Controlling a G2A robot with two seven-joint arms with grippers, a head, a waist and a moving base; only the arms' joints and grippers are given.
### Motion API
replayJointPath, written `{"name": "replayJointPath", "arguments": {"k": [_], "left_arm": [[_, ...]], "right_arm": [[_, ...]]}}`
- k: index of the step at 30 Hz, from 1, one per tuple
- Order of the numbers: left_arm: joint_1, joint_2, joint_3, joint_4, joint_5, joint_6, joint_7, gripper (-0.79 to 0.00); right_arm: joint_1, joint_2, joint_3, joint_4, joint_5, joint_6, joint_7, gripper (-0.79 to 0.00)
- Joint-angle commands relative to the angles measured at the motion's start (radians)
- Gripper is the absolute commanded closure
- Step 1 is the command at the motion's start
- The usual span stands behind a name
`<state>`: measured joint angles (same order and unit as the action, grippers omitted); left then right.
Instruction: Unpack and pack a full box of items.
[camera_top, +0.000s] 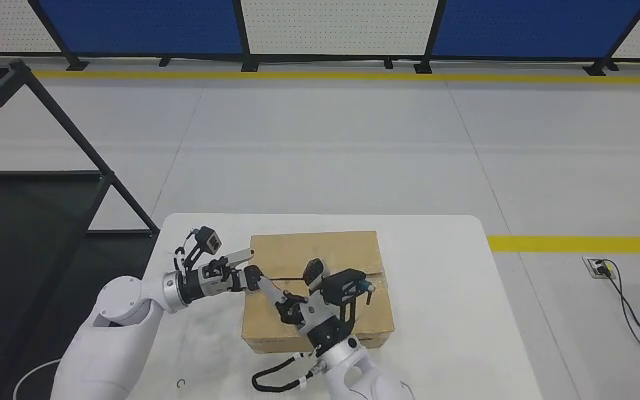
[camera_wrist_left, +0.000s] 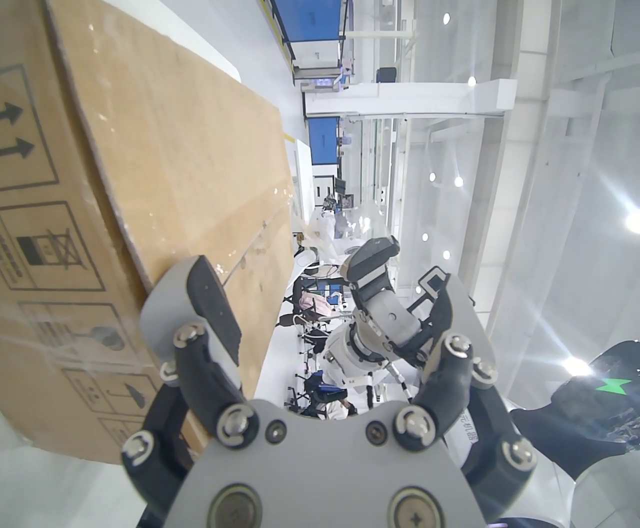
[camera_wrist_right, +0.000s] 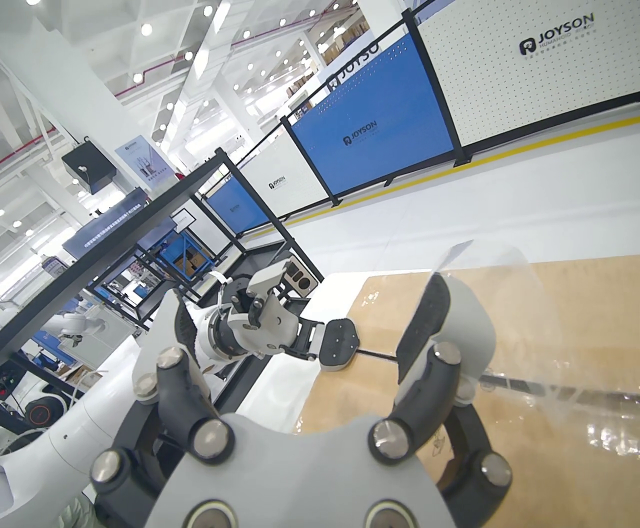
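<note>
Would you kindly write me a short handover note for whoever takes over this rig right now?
Left gripper: jaws open, at the end of the box by the top seam, one jaw against the cardboard edge.
Right gripper: jaws open, over the box top near the seam; a loose end of clear tape stands up beside one jaw.
Box: on the table, flaps shut.
Done: tape partly lifted; nothing unpacked.
Left: finish peeling, open flaps, unpack, repack.

Side wall of the box (camera_wrist_left: 165, 165), as I see it in the left wrist view, bears printed handling pictograms: paired up-arrows (camera_wrist_left: 15, 132), stacking mark (camera_wrist_left: 52, 247), glass symbol (camera_wrist_left: 102, 337), umbrella (camera_wrist_left: 132, 395). Far fence: blue panel (camera_wrist_right: 370, 135) and white panel (camera_wrist_right: 555, 42) each bear a logo with lettering.
</note>
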<state>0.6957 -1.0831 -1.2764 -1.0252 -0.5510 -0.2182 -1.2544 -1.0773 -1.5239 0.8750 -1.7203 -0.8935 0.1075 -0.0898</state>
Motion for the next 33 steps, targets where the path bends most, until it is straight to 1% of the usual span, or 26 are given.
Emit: {"name": "replayJointPath", "arguments": {"k": [1,5,8,12,15,23,33], "left_arm": [[0.002,0.001,0.0,-0.001,-0.001,0.001,-0.001,-0.785],[0.003,0.002,0.001,-0.002,-0.004,-0.002,-0.002,-0.785],[0.006,0.003,0.0,-0.003,-0.007,-0.007,-0.003,-0.785],[0.012,0.004,-0.004,-0.002,-0.016,-0.013,-0.002,-0.785],[0.014,0.005,-0.005,-0.003,-0.019,-0.014,-0.001,-0.785],[0.01,0.006,-0.001,-0.001,-0.022,-0.016,0.0,-0.785],[0.013,0.007,-0.003,0.008,-0.036,-0.026,-0.003,-0.785]], "right_arm": [[-0.002,-0.001,0.009,-0.011,0.0,0.002,-0.002,-0.785],[0.01,-0.008,0.009,-0.017,-0.004,0.017,0.001,-0.785],[0.021,-0.016,0.008,-0.019,0.012,0.025,-0.02,-0.785],[0.022,-0.023,0.021,-0.028,0.044,0.017,-0.038,-0.785],[0.016,-0.023,0.035,-0.04,0.054,0.006,-0.025,-0.785],[0.013,-0.028,0.022,-0.045,0.008,-0.003,0.012,-0.785],[0.058,-0.048,-0.021,-0.027,-0.04,0.027,0.046,-0.785]]}}
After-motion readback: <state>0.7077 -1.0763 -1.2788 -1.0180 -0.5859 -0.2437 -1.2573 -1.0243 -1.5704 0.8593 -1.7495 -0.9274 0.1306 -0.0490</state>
